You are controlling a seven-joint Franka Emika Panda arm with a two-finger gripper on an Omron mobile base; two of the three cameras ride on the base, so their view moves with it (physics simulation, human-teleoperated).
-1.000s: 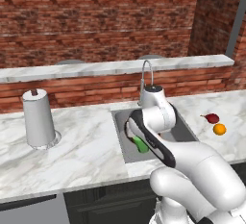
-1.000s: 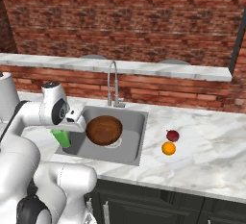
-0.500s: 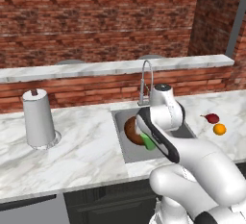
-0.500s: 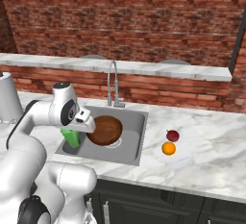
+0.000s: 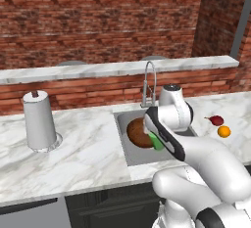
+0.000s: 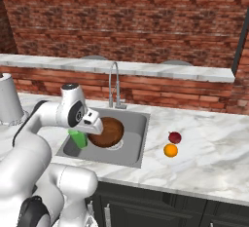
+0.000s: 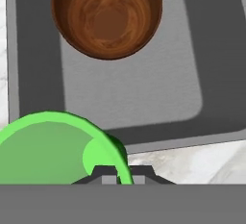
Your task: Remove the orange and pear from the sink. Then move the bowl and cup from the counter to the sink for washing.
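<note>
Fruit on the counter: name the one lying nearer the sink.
The pear, dark red and pointed, lies nearer the sink; the orange sits closer to the counter's front edge.

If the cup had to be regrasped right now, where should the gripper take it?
On the rim wall, from above, one finger inside and one outside. The cup hangs upright, mouth open, its thin green wall pinched by the gripper over the sink. The tapered, handleless sides look likelier to slip.

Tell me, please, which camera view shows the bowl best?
The hand view: the bowl is seen from above, inside and the near part of the rim visible, in the sink. Both base views show the bowl partly behind the arm.
</note>
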